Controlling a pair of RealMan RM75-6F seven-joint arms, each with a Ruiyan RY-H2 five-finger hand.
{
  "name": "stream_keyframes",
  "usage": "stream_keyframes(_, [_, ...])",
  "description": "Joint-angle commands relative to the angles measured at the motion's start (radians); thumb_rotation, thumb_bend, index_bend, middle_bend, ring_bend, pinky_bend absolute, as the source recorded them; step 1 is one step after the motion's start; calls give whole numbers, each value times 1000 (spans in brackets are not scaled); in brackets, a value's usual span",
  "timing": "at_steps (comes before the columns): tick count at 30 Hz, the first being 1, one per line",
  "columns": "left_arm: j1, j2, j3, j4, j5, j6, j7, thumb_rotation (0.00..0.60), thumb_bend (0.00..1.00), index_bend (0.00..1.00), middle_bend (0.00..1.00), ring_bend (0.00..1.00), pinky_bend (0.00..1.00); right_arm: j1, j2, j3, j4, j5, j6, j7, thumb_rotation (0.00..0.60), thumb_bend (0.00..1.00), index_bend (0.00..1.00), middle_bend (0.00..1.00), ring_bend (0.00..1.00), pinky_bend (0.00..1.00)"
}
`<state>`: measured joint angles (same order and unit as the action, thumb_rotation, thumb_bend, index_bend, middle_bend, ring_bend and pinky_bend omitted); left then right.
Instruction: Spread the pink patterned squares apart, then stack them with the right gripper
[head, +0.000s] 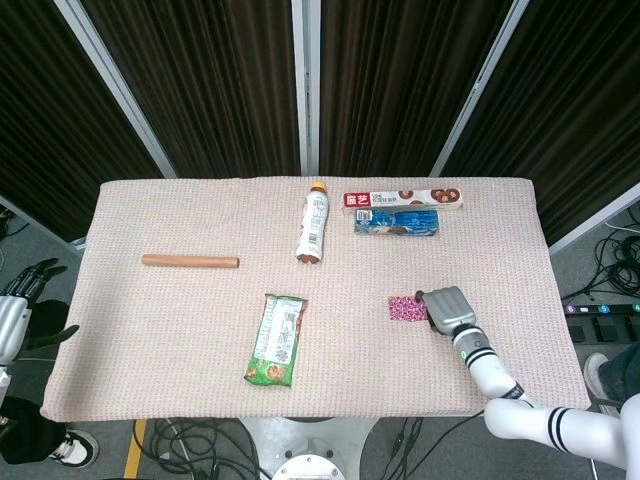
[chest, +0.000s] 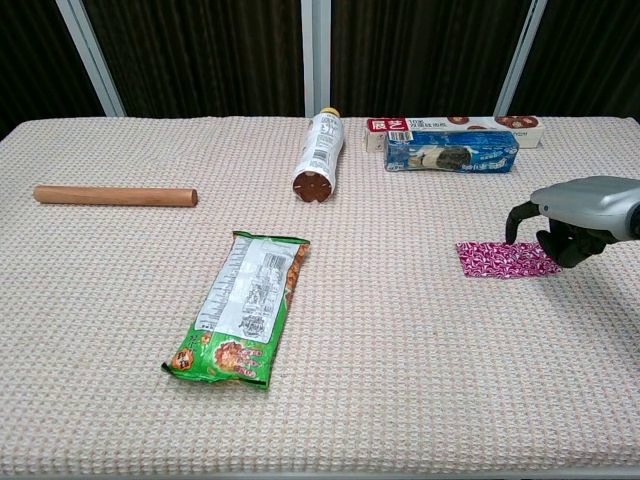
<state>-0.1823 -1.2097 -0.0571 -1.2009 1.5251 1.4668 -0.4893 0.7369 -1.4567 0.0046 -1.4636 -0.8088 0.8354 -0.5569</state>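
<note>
The pink patterned squares (head: 404, 308) (chest: 500, 259) lie overlapped as one short strip on the right side of the table. My right hand (head: 447, 307) (chest: 577, 213) arches over the strip's right end. Its dark fingertips (chest: 562, 249) reach down to that end, while the thumb stays lifted clear of the squares, and nothing is gripped. My left hand (head: 15, 318) hangs off the table's left edge with its fingers spread and nothing in it; only the head view shows it.
A green snack bag (head: 276, 340) (chest: 245, 308) lies at centre front. A wooden rod (head: 190, 261) (chest: 115, 195) is at the left. At the back lie a bottle on its side (head: 313, 224) (chest: 319, 155), a red biscuit box (head: 403, 199) and a blue packet (chest: 452, 152).
</note>
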Motion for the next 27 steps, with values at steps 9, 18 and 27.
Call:
stream_keyframes(9, [-1,4,-6,0,-7,-3,-1,600,64,230,225,165,264,19,-64,3,30,4,-19,-1,600,738,292,1000,1000,971])
stream_keyframes(18, [-3,-1,-6,10,-8,-9,-7,600,64,230,225,165,264,28,-68,-2,44,30,-27,-11,600,737,292,1000,1000,972])
stream_keyframes(27, [-3,-1,-6,16,-8,-10,-10,600,64,230,226,165,264,39,-55,-6,42,61,-26,-29,600,736,291,1000,1000,971])
